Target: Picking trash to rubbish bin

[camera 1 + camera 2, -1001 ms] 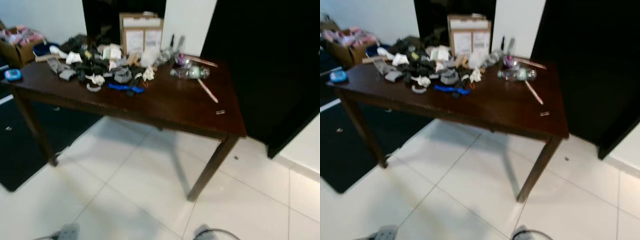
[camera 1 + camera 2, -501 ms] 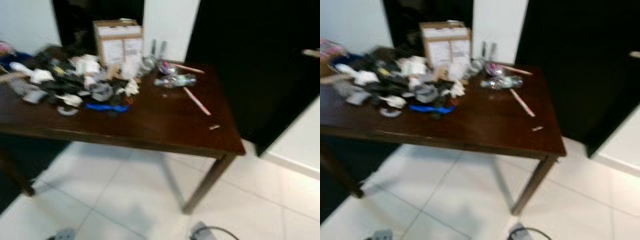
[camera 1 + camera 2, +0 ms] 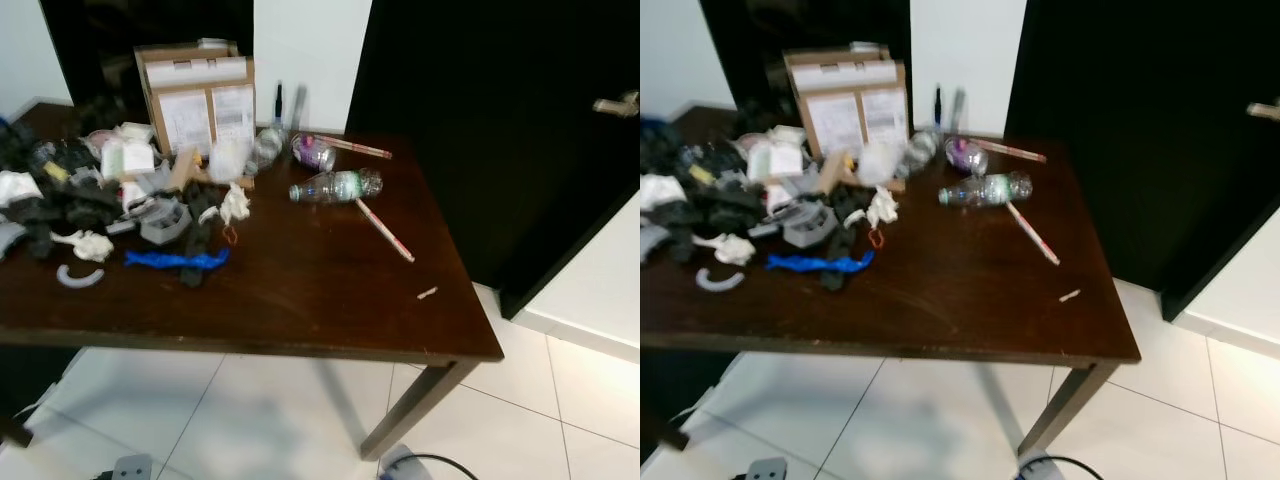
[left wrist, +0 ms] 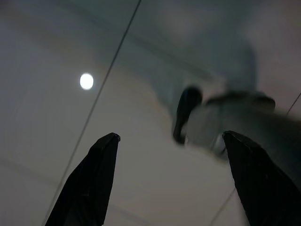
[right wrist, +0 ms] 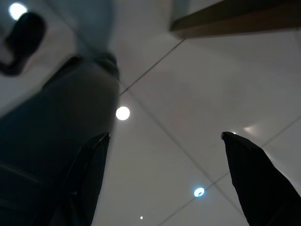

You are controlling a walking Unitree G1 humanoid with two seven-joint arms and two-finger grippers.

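since the earlier frame the camera has been swung and brought nearer; nothing on the dark wooden table (image 3: 300, 300) has been shifted. a plastic bottle (image 3: 335, 186) is seen lying on its side at 12 o'clock, a pink stick (image 3: 385, 229) just beside it at 1 o'clock, a clutter heap (image 3: 120, 200) at 10 o'clock. left gripper (image 4: 171, 141) and right gripper (image 5: 164, 141) are hung over white floor tiles (image 3: 500, 420), fingers spread apart, nothing held
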